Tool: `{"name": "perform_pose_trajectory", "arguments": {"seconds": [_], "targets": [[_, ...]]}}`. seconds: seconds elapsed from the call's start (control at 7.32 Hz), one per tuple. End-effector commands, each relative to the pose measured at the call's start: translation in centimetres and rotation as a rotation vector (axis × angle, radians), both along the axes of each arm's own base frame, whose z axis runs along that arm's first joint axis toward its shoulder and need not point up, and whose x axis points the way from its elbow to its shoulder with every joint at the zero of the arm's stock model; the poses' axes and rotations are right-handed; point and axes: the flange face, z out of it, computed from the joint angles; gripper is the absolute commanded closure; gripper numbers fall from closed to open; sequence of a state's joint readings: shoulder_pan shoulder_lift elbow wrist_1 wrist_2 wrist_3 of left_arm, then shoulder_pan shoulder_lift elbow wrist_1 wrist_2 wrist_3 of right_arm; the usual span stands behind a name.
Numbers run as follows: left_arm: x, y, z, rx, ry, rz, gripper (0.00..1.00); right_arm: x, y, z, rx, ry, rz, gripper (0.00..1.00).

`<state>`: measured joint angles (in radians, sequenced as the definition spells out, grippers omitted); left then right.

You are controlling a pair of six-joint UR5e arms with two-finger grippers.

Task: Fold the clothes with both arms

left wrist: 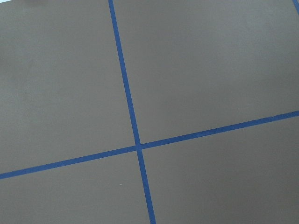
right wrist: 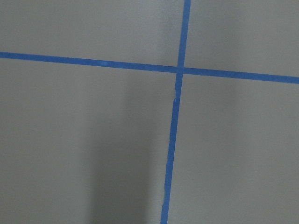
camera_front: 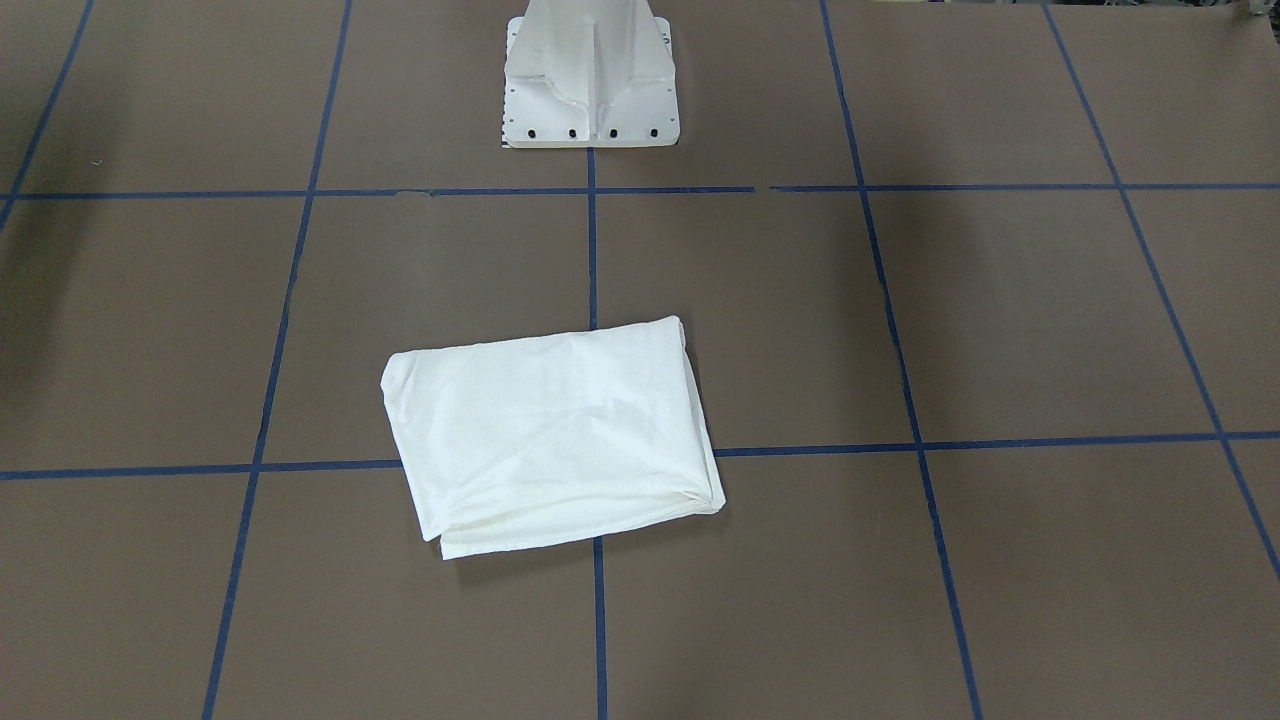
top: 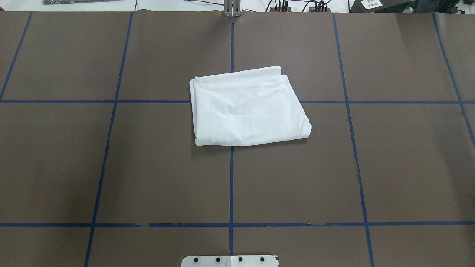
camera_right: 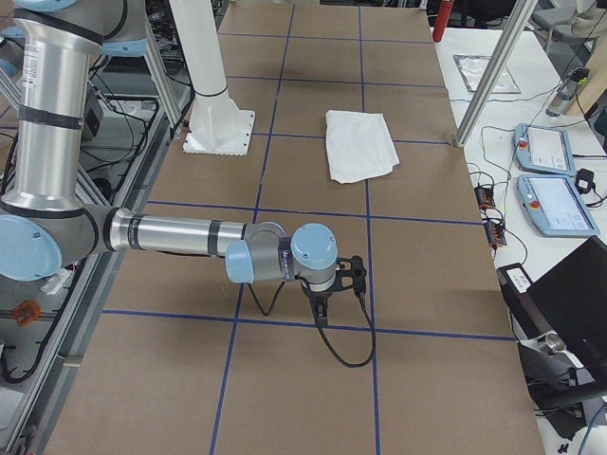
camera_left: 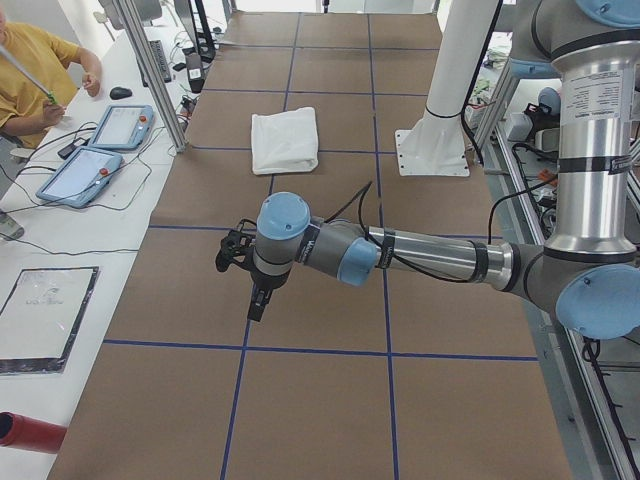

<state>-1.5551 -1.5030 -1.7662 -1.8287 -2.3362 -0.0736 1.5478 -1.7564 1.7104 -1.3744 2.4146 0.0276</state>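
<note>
- Brown paper covers the worktop (top: pixel 111 167), ruled into squares by blue tape lines (top: pixel 231 185).
- At its middle lies the T-shirt (top: pixel 248 109), folded into a rough, slightly skewed rectangle. It straddles a tape crossing, well apart from the white pedestal (camera_front: pixel 590 90).
- I judge the cloth thin, light and limp. It will sag and drape from any hold, and the stacked layers may slide apart.
- The edge towards the robot looks like a rounded fold, and loose layered edges show on the far side. Pinching corners through every layer, one claw per corner, seems safest.
- Both arms hang far out towards the worktop's ends, nowhere near the shirt.
- Only the side views show the left claw (camera_left: pixel 256 308) and right claw (camera_right: pixel 321 318), so I cannot tell whether either is released or clenched.
</note>
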Motion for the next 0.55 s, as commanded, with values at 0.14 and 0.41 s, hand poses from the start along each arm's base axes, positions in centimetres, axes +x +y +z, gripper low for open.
{"name": "perform_pose_trajectory", "arguments": {"seconds": [0.14, 0.41], "targets": [[0.08, -0.03, 0.36, -0.004, 0.002, 0.004, 0.0, -0.03, -0.14, -0.16, 0.003, -0.004, -0.001, 0.0], [0.06, -0.04, 0.47, -0.005, -0.001, 0.004, 0.0, -0.03, -0.23, -0.32, 0.008, -0.005, -0.001, 0.0]]}}
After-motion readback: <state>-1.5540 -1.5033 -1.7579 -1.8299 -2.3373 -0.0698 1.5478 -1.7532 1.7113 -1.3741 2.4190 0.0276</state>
